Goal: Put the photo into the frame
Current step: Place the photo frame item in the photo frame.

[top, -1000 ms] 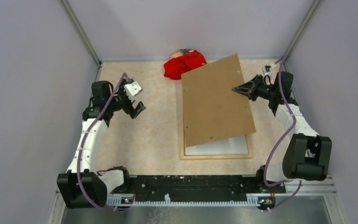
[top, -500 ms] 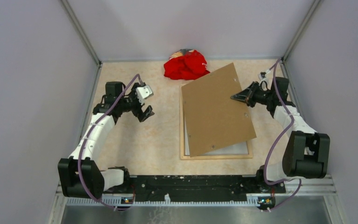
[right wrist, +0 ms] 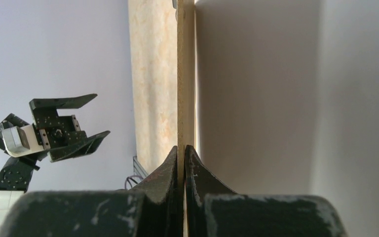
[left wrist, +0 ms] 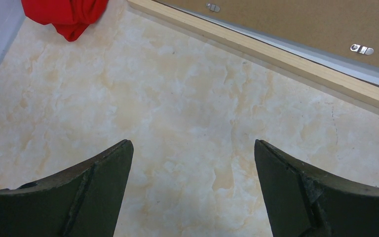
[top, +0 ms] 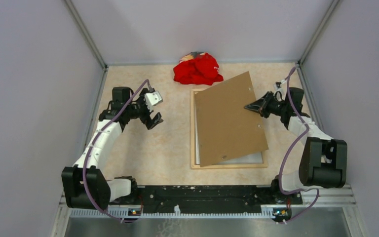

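Observation:
The light-wood frame lies flat on the table right of centre; its near rail shows in the left wrist view. A white sheet lies inside it; no printed side shows, so I cannot tell if it is the photo. My right gripper is shut on the right edge of the brown backing board, holding it tilted and skewed over the frame. In the right wrist view the gripper pinches the board's thin edge. My left gripper is open and empty above bare table left of the frame, as its wrist view shows.
A crumpled red cloth lies at the back of the table, just behind the frame; it shows in the left wrist view. Metal clips sit on the board. Grey walls enclose the table on three sides.
My right gripper has drawn the backing board down and toward the frame, so more of it covers the opening. My left arm moved right toward the frame, then held still.

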